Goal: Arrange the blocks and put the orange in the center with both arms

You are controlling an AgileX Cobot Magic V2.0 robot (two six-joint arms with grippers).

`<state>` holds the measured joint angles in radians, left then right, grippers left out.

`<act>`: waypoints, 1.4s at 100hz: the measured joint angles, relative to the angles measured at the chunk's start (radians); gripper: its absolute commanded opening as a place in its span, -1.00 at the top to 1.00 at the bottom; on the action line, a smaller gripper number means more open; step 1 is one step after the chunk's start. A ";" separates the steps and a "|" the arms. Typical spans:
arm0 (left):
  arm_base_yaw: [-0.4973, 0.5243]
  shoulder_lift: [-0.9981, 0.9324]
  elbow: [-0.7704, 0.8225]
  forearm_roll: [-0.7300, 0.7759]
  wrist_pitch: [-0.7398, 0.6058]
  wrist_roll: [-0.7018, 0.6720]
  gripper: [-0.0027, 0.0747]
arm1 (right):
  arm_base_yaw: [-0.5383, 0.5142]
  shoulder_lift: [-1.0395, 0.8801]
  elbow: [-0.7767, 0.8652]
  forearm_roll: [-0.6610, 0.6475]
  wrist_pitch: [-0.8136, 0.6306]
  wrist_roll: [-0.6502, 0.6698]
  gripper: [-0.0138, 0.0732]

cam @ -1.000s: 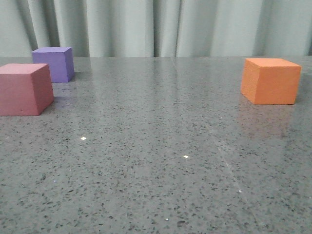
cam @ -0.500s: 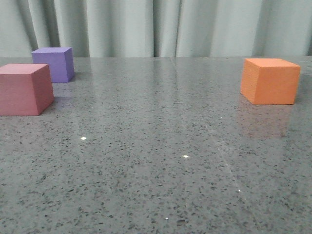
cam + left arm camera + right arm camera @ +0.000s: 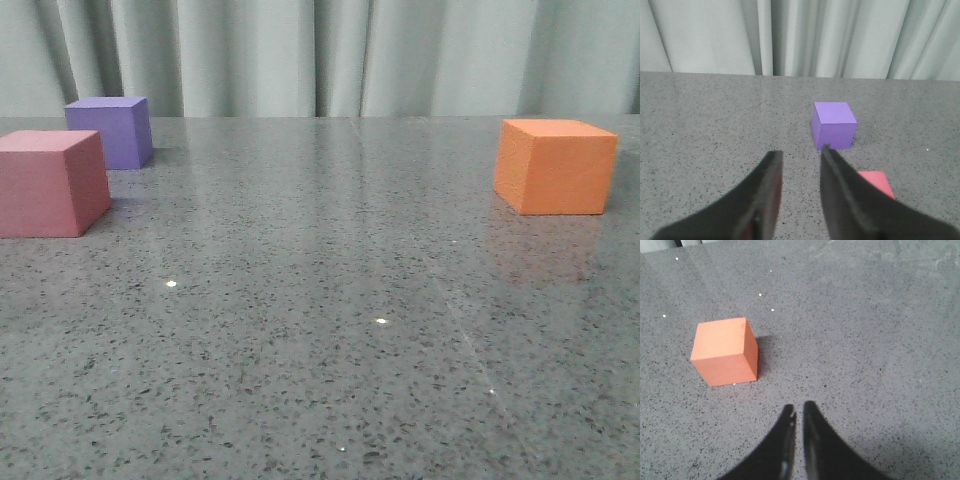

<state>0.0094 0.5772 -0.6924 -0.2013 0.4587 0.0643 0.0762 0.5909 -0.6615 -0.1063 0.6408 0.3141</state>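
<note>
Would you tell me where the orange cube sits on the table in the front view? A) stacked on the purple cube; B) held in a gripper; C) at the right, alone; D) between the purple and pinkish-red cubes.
C: the orange cube stands alone at the right, while the purple cube and the pinkish-red cube sit far left.
</note>
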 measured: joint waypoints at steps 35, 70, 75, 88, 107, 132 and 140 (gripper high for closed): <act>0.000 0.011 -0.002 -0.011 0.001 0.000 -0.85 | 0.000 0.001 -0.001 0.002 0.051 0.000 -0.67; 0.000 0.011 -0.002 -0.011 -0.006 0.000 -0.85 | 0.000 0.001 -0.004 0.014 -0.028 0.000 -0.65; 0.000 0.011 -0.002 -0.011 -0.010 0.000 -0.85 | 0.000 0.009 -0.017 0.015 -0.037 0.000 -0.65; 0.000 0.011 -0.002 -0.018 -0.024 0.000 -0.85 | 0.002 0.081 -0.105 0.017 -0.011 -0.002 -0.65; 0.000 0.011 -0.002 -0.022 -0.029 0.000 -0.85 | 0.069 0.268 -0.284 0.025 0.085 -0.043 -0.65; 0.000 0.011 -0.002 -0.022 -0.029 0.000 -0.85 | 0.165 0.555 -0.521 0.031 0.226 -0.049 -0.65; 0.000 0.011 -0.002 -0.022 -0.029 0.000 -0.85 | 0.181 0.642 -0.603 0.040 0.275 -0.050 -0.65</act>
<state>0.0094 0.5886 -0.6946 -0.2235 0.4298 0.0643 0.2573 1.2329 -1.2646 -0.0662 0.9159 0.2639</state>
